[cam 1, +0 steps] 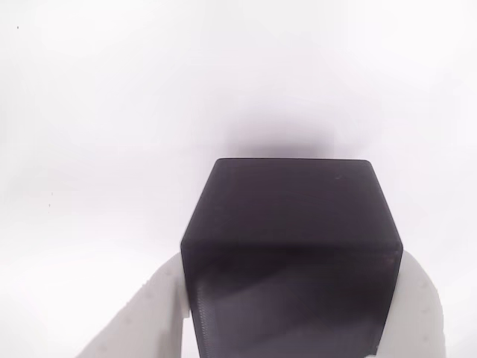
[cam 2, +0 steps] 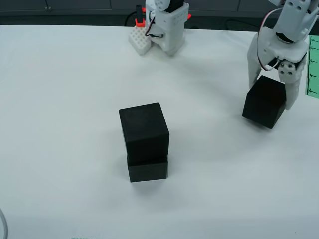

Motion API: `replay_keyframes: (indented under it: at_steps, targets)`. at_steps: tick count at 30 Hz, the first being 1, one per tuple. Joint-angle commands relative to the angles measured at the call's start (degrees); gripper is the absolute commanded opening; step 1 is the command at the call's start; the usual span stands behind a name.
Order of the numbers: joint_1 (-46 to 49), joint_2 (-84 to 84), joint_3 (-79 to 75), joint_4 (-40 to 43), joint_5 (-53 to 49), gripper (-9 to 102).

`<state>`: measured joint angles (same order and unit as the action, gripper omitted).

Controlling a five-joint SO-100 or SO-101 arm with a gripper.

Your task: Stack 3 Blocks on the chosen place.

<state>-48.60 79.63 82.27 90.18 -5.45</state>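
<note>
Two black blocks stand stacked in the middle of the white table in the view from above: the upper block (cam 2: 144,130) sits slightly twisted on the lower block (cam 2: 147,169). To the right, my gripper (cam 2: 270,95) is shut on a third black block (cam 2: 263,107), which hangs tilted close to the table. In the view that rides on the gripper, this block (cam 1: 291,224) sits between my white fingers (cam 1: 145,317) over bare white table. The chosen place is hidden or out of view.
A second arm's white gripper (cam 2: 167,25), with its dotted finger, is at the table's far edge. A green striped strip (cam 2: 313,64) runs along the right edge, just beyond my gripper. Open white table (cam 2: 65,124) lies to the left of the stack.
</note>
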Motion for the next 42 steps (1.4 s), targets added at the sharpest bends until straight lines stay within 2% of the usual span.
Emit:
replay_keyframes:
  at_steps: [1,7,14,19,26,33,42]
  targets:
    - [5.5,9.4,3.0,-0.1,0.1,21]
    - [14.7,20.4,7.8,0.0,-1.0,21]
    - [16.1,29.2,11.8,0.0,-1.0,21]
    - [21.0,30.7,12.2,0.0,-1.8,21]
    - [20.7,36.8,10.6,0.0,-3.3,21]
    - [22.6,39.6,13.8,0.0,-12.8,21]
    - [28.9,45.4,16.3,-5.1,-34.6,21]
